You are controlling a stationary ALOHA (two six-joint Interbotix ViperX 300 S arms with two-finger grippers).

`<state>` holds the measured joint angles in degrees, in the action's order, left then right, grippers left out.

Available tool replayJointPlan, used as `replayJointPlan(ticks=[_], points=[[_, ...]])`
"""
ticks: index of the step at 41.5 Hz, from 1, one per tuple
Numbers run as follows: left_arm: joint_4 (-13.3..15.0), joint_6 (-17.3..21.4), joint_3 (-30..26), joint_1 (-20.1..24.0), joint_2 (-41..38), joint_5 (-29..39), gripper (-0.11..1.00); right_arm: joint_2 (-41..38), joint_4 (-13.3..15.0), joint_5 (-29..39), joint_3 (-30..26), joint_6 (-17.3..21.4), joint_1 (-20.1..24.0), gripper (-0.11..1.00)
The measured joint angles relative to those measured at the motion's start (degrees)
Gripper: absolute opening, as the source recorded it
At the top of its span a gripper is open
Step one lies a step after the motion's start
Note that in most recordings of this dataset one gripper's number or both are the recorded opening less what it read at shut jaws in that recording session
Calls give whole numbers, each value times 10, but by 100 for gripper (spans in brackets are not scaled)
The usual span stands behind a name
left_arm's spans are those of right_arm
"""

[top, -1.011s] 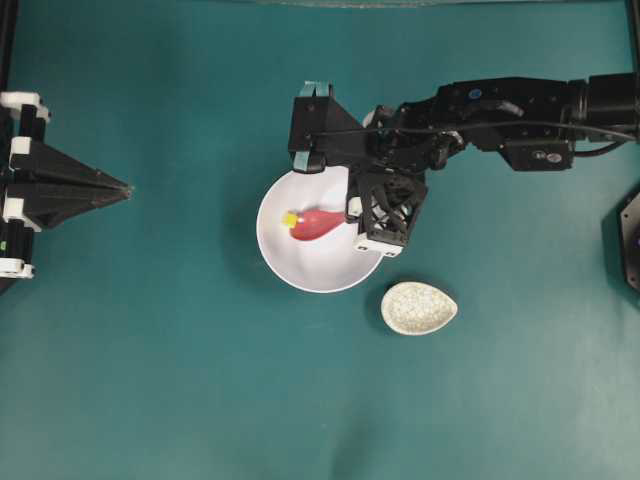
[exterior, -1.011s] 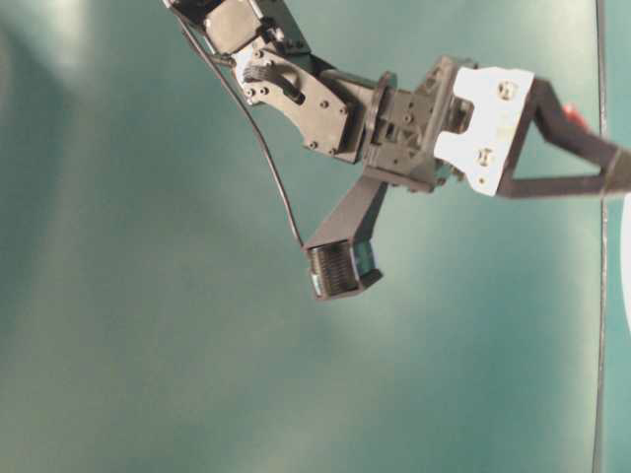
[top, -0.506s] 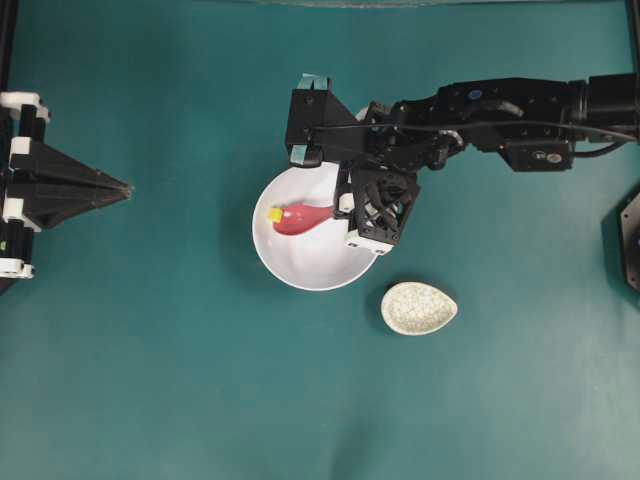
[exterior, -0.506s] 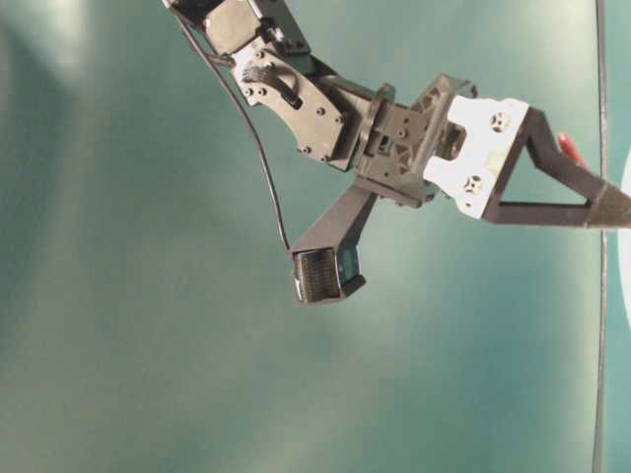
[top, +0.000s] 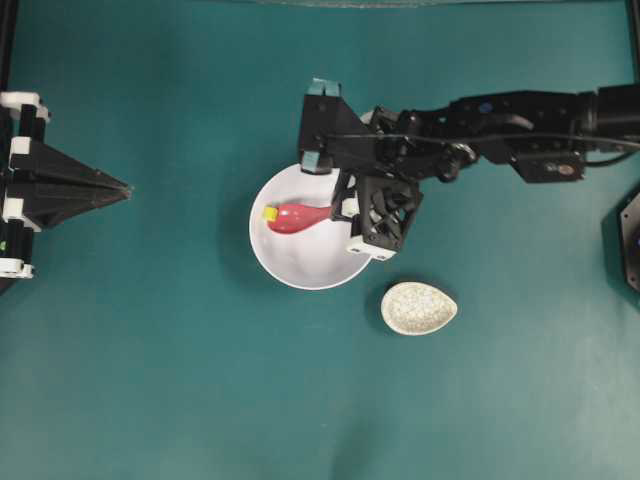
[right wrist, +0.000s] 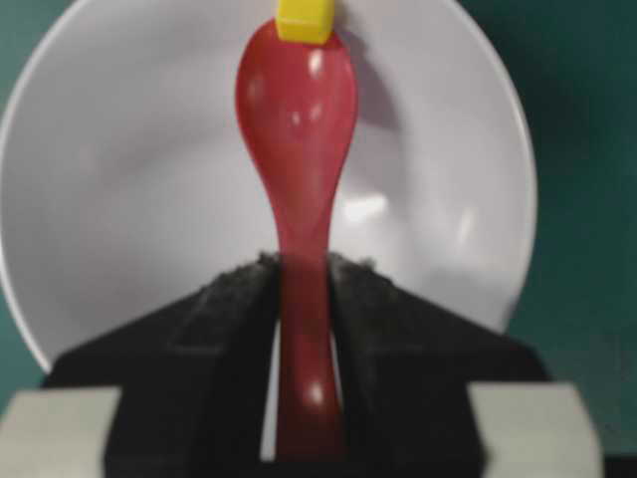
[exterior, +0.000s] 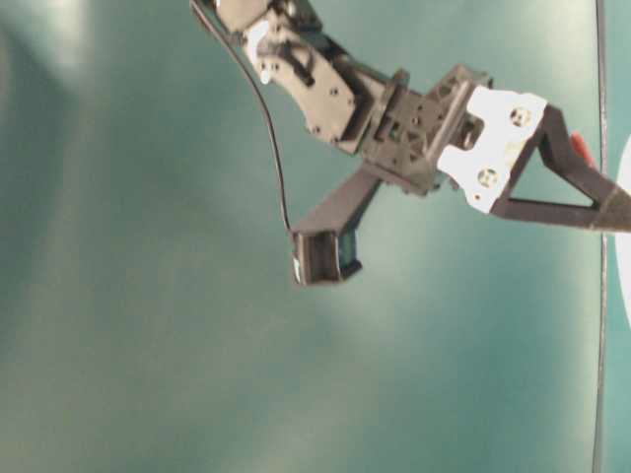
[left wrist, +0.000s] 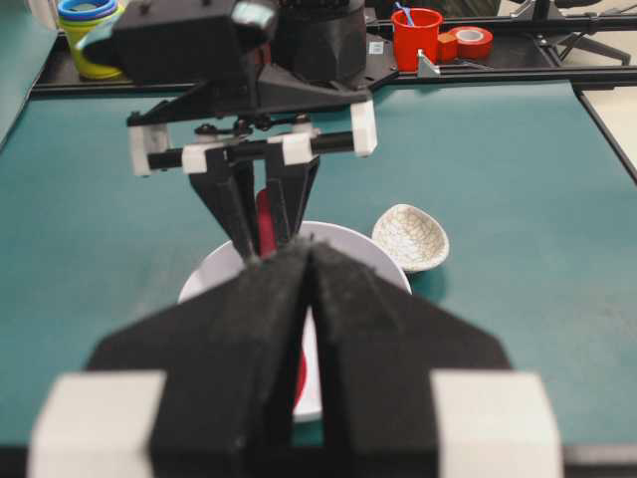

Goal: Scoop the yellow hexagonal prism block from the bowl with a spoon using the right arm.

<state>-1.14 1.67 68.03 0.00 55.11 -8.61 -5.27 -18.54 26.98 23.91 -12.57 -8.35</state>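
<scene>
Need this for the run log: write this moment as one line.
right hand: shut on spoon | scoop in bowl | block at scoop tip, not scooped | left hand: shut, idle

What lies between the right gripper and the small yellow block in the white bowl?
Only the pink-red spoon: the right gripper clamps its handle, and its scoop tip meets the yellow block inside the white bowl, clearest in the right wrist view.

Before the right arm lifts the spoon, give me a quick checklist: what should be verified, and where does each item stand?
1. Right gripper clamped on the spoon handle: ok.
2. Yellow hexagonal prism block inside the scoop: not ok; it sits at the scoop's tip.
3. Spoon and block over the bowl: ok.
4. Spoon level enough to carry the block: cannot tell.
5. Left gripper well away from the bowl: ok, jaws shut.
6. Speckled oval rest outside the bowl, apart from it: ok.
</scene>
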Motion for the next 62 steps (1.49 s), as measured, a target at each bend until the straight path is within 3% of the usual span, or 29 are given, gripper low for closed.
replayJointPlan(ticks=[22, 31, 47, 62], points=[[1, 0, 0, -1, -1, -6, 0, 49, -5, -200, 121, 4, 28, 23], [1, 0, 0, 0, -1, -9, 0, 80, -6, -250, 158, 10, 34, 23], [1, 0, 0, 0, -1, -9, 0, 168, -5, -271, 189, 10, 39, 23], [1, 0, 0, 0, -1, -9, 0, 287, -4, -231, 198, 4, 40, 23]])
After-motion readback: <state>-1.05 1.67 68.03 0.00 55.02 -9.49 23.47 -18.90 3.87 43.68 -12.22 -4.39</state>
